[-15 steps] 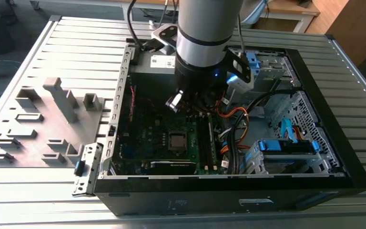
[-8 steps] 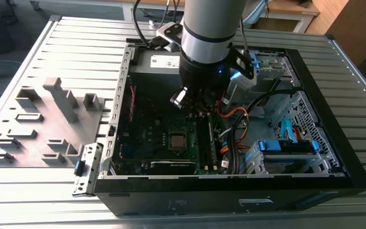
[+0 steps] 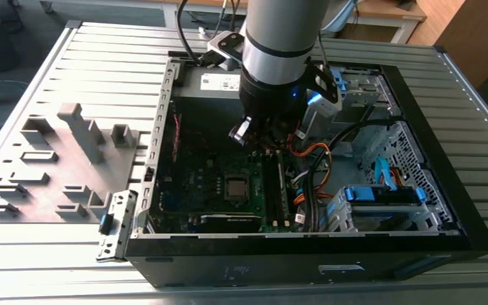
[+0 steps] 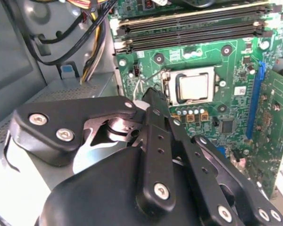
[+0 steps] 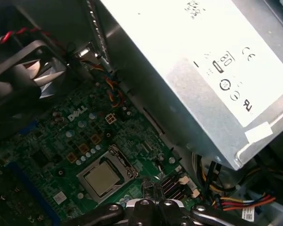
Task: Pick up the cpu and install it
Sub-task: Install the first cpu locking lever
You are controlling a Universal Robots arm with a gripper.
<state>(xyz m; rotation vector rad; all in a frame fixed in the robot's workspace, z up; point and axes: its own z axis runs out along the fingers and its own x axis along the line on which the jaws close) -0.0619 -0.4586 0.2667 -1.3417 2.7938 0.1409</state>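
Observation:
The cpu [image 3: 237, 185] is a small silver-grey square lying flat in its socket on the green motherboard [image 3: 201, 175], inside the open computer case [image 3: 447, 210]. My gripper [image 3: 263, 145] hangs over the board beside the memory slots, above and a little behind the cpu, apart from it. In both wrist views the cpu [image 4: 194, 87] [image 5: 101, 179] sits framed by the socket's metal bracket. My gripper [image 4: 151, 94] [image 5: 152, 187] looks shut, its narrow black tip together and nothing between the fingers.
A big grey power supply with a white label [image 5: 203, 70] stands close at the case's back. A black fan [image 5: 23, 75], memory slots [image 4: 193, 28], orange and black cables [image 3: 316, 159] and a blue drive bay [image 3: 384, 194] crowd the board. A grey fixture plate [image 3: 58, 165] lies outside, at the exterior view's left.

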